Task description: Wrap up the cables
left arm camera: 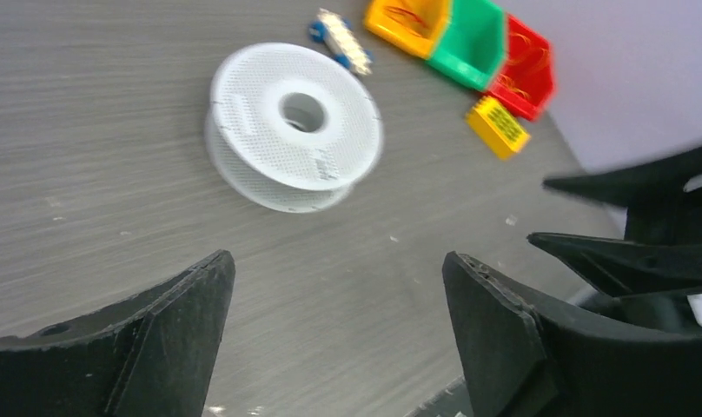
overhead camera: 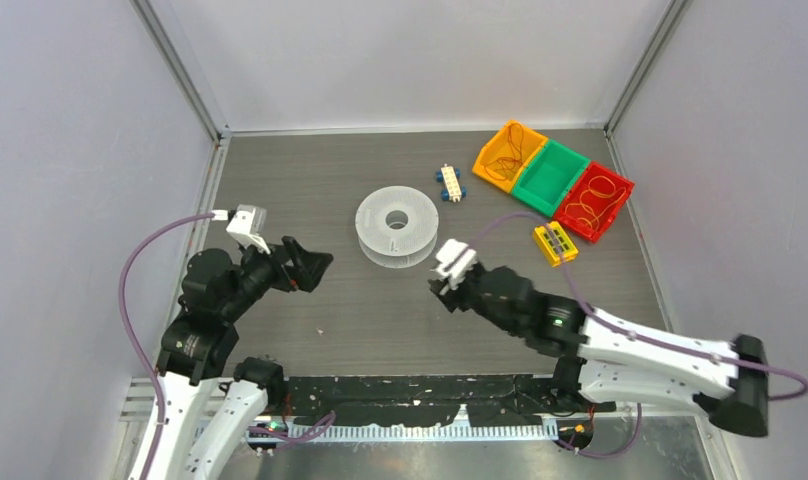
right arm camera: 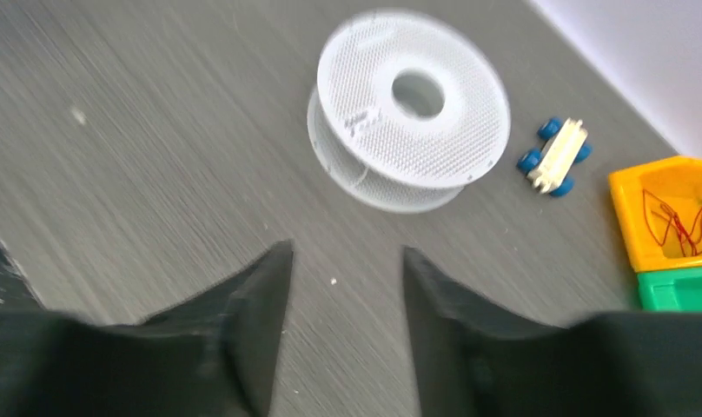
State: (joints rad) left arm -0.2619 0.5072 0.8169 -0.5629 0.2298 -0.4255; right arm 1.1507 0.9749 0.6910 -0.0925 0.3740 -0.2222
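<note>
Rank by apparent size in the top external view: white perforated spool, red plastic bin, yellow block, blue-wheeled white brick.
White perforated spool
Red plastic bin
Then yellow block and blue-wheeled white brick, which look about alike, so unranked.

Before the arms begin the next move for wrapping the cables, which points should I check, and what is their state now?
1. Left fingers open and empty: ok.
2. Right fingers open and empty: ok.
3. Spool lying flat on the table, touching neither arm: ok.
4. White cable located: not ok, none plainly seen in any view.
5. Cable already on the spool: cannot tell.
6. Bins apart from the spool: ok.
</note>
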